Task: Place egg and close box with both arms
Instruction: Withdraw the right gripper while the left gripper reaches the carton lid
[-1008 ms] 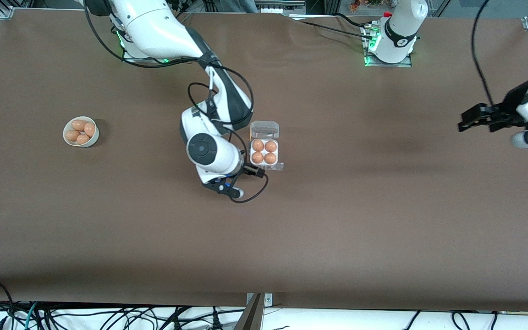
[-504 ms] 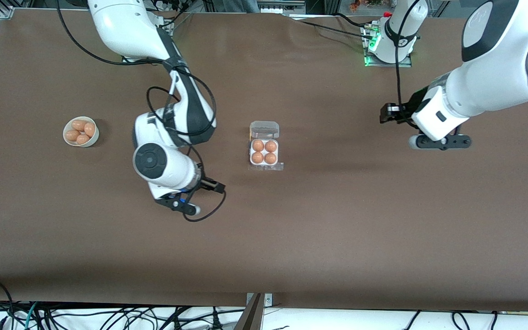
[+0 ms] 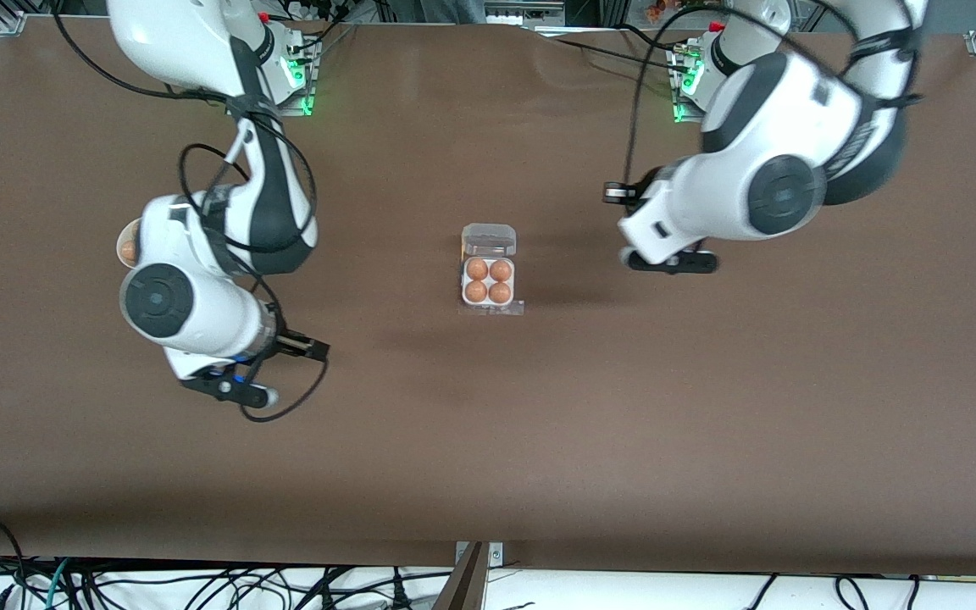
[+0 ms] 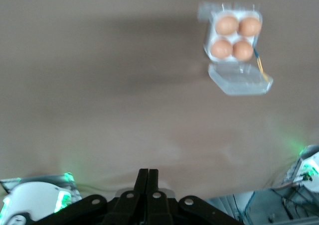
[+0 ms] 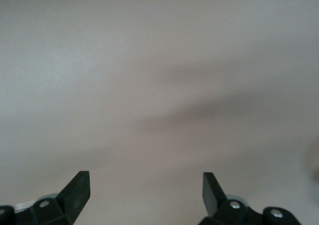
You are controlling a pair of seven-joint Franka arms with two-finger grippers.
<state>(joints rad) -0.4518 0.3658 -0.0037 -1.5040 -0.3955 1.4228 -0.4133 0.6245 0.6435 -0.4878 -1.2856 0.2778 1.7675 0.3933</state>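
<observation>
The box (image 3: 463, 282) stands mid-table with its clear lid (image 3: 489, 240) open and lying flat toward the arms' bases. Four orange-brown eggs (image 3: 477, 269) fill its cells. The left wrist view shows the box (image 4: 207, 47), its eggs (image 4: 227, 25) and its lid (image 4: 241, 81) some way off. My left gripper (image 3: 617, 193) is shut and empty over bare table, beside the box toward the left arm's end; its fingers (image 4: 148, 177) are pressed together. My right gripper (image 3: 308, 347) is open and empty over bare table between the bowl and the box; its own view (image 5: 144, 185) shows only table.
A round white bowl (image 3: 125, 237) with eggs stands toward the right arm's end, mostly hidden under the right arm; one egg (image 3: 127, 251) shows. Black cables trail from both arms. Brown table surface lies all around the box.
The right arm has swung away from the box toward the bowl end. The left arm has swung in from the table's end toward the box. The box and eggs have not moved.
</observation>
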